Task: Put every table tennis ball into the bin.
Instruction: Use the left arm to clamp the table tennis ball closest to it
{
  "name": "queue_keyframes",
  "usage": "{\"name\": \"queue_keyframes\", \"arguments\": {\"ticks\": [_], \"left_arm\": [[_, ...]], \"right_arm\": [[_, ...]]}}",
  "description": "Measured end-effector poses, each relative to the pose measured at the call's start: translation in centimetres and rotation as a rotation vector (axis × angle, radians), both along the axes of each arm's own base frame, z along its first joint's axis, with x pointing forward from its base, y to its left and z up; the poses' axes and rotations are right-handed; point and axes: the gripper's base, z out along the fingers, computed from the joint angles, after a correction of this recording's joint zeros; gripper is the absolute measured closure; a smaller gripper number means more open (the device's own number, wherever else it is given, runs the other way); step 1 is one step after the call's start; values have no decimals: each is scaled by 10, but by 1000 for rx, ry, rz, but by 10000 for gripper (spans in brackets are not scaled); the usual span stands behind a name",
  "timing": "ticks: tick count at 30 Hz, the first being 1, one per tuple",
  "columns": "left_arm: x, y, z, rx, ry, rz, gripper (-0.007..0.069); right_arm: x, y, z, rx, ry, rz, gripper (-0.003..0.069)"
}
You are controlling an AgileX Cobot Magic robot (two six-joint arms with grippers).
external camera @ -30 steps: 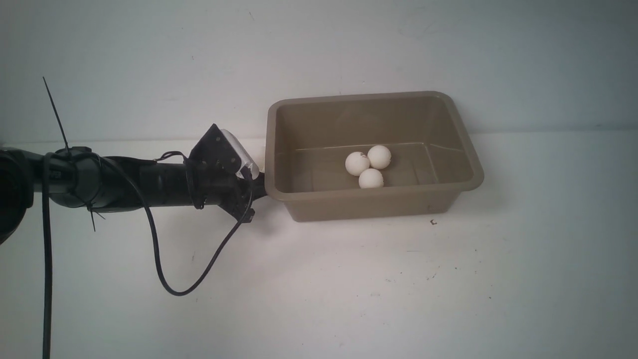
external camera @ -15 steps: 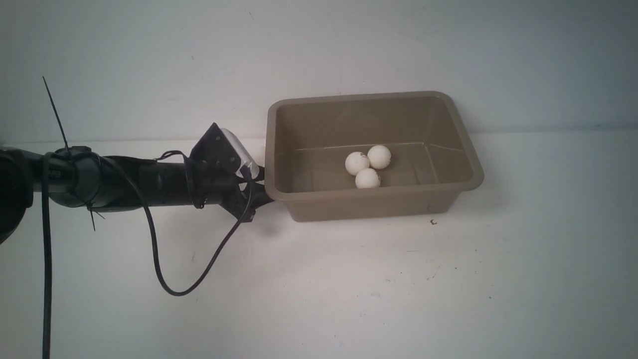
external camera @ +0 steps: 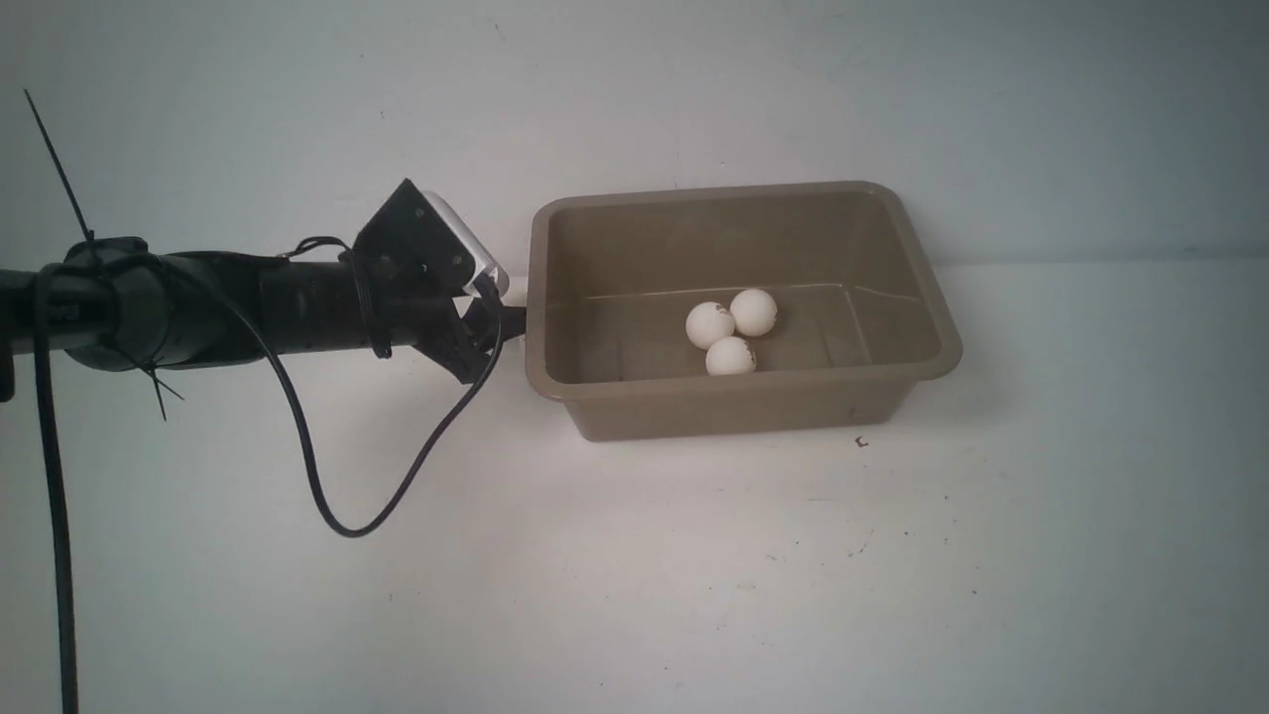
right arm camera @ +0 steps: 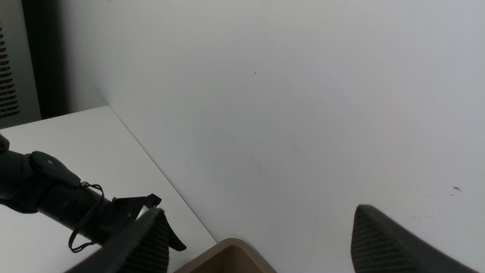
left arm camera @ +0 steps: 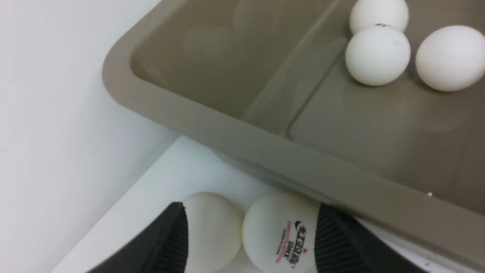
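Three table tennis balls [external camera: 710, 324] [external camera: 753, 311] [external camera: 731, 356] lie together on the floor of the taupe bin [external camera: 744, 402]. Two more balls [left arm camera: 214, 231] [left arm camera: 280, 231] rest side by side on the white table against the outside of the bin's left wall [left arm camera: 265, 151]; one carries a printed logo. My left gripper [left arm camera: 250, 242] stands open over them, one black finger on each side of the pair. From the front, the left gripper [external camera: 501, 317] hides all but a sliver of one ball [external camera: 515, 291]. My right gripper [right arm camera: 261, 242] is open and empty, high above the table.
The white wall rises right behind the bin. A black cable [external camera: 327, 486] hangs in a loop from the left arm [external camera: 198, 307] down to the table. The right arm does not show in the front view.
The left arm has risen and pulled slightly back to the left, away from the bin wall. One ball in the bin rolled a little to the left.
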Motion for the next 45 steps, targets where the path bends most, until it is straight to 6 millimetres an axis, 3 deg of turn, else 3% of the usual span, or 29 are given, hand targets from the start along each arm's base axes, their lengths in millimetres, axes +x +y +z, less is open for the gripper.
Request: {"name": "queue_keyframes", "arguments": {"ticks": [8, 19, 38, 45], "left_arm": [[5, -15, 2, 44, -21, -2, 216], [4, -15, -19, 91, 19, -30, 216], [5, -18, -34, 102, -6, -66, 216], [7, -33, -47, 135, -23, -118, 216]], "right_arm": [[0, 0, 0, 2, 5, 5, 69], [-1, 1, -1, -4, 18, 12, 69], [-1, 1, -2, -5, 20, 14, 69], [-2, 1, -1, 1, 23, 18, 69]]}}
